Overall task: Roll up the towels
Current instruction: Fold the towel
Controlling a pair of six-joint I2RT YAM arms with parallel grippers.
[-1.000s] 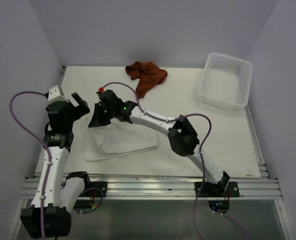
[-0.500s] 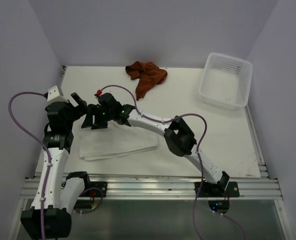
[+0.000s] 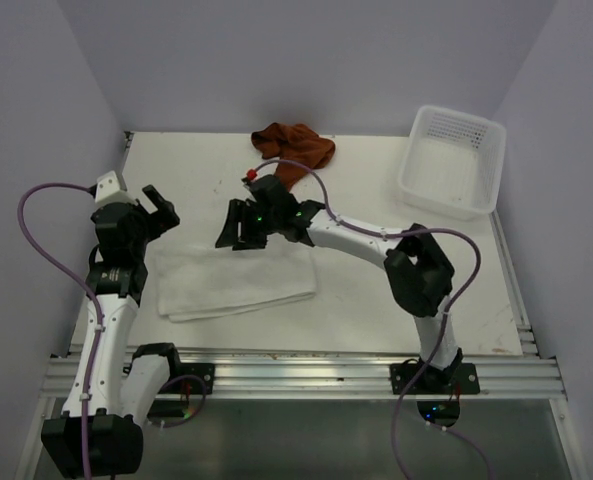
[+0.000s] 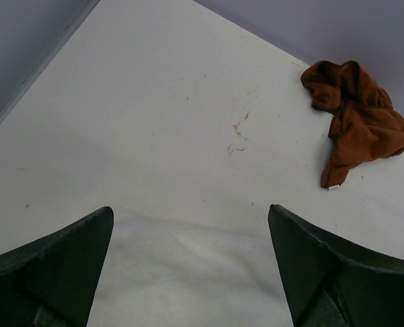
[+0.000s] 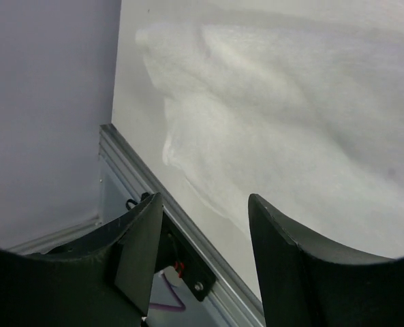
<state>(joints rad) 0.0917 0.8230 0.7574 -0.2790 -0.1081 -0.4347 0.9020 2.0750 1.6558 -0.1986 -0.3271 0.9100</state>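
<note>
The right gripper (image 3: 233, 232) has its fingers (image 5: 297, 272) spread with nothing between them. It hangs over the far edge of the white towel (image 3: 238, 284), pointing toward the left side of the table (image 3: 376, 300); its wrist view looks across the rumpled cloth to the table's edge. The left gripper (image 3: 162, 206) also stands wide open and empty, above the towel's far left corner, with pale cloth showing between its two dark fingers (image 4: 58, 266) in its own camera. The white towel lies folded flat in a long strip on the near left part of the table, not rolled. The brown towel (image 3: 294, 150) sits crumpled at the far edge, around the middle, well apart from the white one and from the left gripper. A white basket (image 3: 454, 120) stands at the far right corner.
</note>
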